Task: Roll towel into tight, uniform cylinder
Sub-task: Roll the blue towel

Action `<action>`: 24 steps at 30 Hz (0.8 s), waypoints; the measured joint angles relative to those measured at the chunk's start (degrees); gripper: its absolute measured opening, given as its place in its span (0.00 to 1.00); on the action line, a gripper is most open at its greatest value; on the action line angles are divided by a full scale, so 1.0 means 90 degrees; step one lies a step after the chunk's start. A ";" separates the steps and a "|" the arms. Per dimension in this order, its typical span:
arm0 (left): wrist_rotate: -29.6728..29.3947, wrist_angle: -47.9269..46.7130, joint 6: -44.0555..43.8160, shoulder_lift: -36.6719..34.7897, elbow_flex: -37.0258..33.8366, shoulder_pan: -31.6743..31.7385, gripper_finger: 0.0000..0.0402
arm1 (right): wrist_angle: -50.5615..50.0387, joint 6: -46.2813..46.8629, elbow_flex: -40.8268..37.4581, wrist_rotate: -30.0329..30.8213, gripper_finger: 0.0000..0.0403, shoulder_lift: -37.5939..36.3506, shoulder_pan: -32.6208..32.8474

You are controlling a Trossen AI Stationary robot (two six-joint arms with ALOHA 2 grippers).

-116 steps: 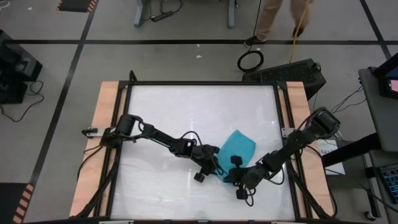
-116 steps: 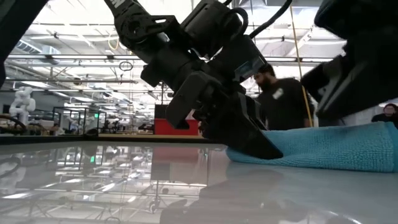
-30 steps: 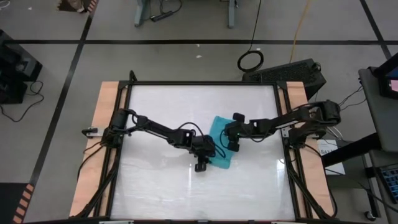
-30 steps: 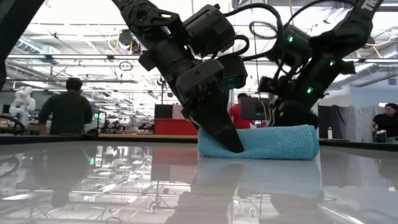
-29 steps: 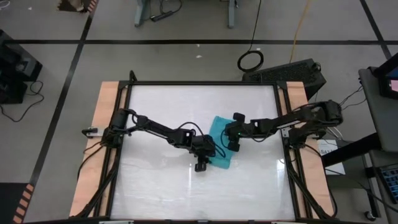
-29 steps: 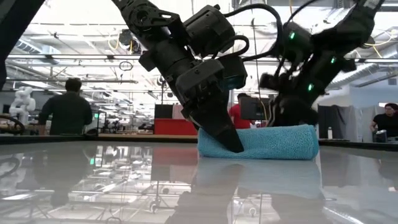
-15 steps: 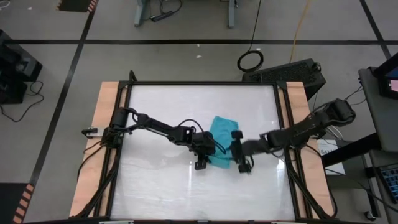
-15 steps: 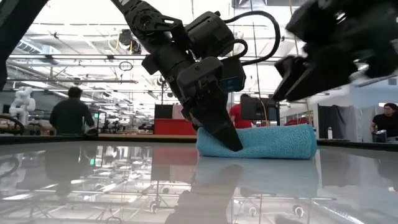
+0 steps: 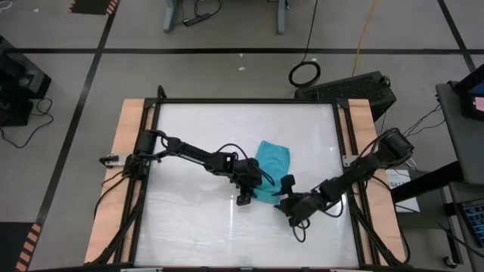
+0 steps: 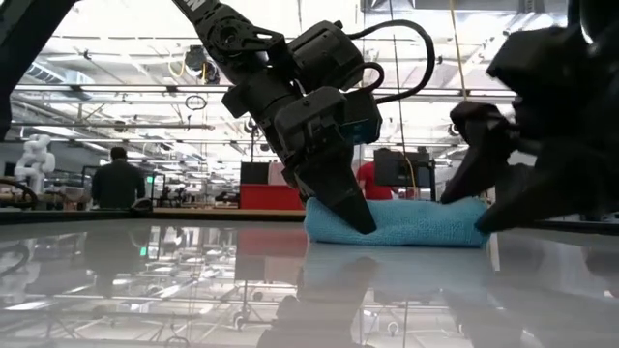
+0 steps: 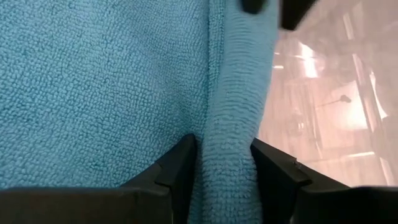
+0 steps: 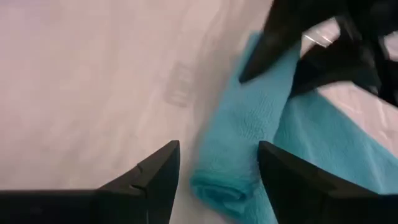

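Note:
The turquoise towel [image 9: 272, 160] lies right of the table's middle, its flat part on the white top. Its near edge is rolled into a low roll [image 10: 406, 222]. My left gripper [image 9: 253, 189] comes from the table's left and is shut on the roll's left end [image 10: 338, 220]. My right gripper [image 9: 280, 199] stands open at the roll's right end. In the right wrist view that end [image 12: 217, 180] lies ahead between the two fingers with a gap on either side. I cannot tell from the low view whether those fingers [image 10: 464, 159] touch the cloth. My left gripper pinches the roll's left end [image 11: 227, 134] between its two fingers, one [image 11: 180, 165] on the side of the flat cloth, the other [image 11: 273, 165] on the bare-table side. The fingers slant down from the table's left and lie along the roll. The roll rests on the table.
The white tabletop [image 9: 197, 136] has bare room to the left, far and near sides of the towel. Wooden strips [image 9: 128, 151] run along both side edges. Beyond the table, a person [image 10: 116, 184] stands in the room.
My right gripper has left the towel's far side, where it sat on the cloth, and swung toward the table's right and near edges. It has turned to face the roll's right end, with its fingers wider apart. The towel and my left gripper have stayed in place.

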 joint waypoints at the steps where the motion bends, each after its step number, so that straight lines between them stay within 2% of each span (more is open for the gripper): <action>1: 0.0003 0.0001 0.0000 0.0000 0.0000 0.0000 0.36 | -0.0022 0.0033 0.0002 0.0106 0.51 0.0068 0.0009; 8: 0.0176 -0.0003 0.0069 0.0000 -0.0002 -0.0002 0.36 | -0.0048 0.0596 0.0018 0.0451 0.46 0.0479 0.0021; 13: 0.0176 0.0028 0.0441 0.0000 -0.0002 -0.0005 0.36 | -0.0192 0.1377 0.0032 0.0477 0.40 0.0682 0.0026; 19: 0.0194 0.0094 0.0565 -0.0029 -0.0007 -0.0005 0.43 | -0.0229 0.1763 0.0041 0.0488 0.24 0.0853 0.0063; 24: 0.0219 -0.0001 0.0855 -0.0282 -0.0012 -0.0016 0.50 | -0.0226 0.1676 0.0041 0.0438 0.10 0.0863 0.0082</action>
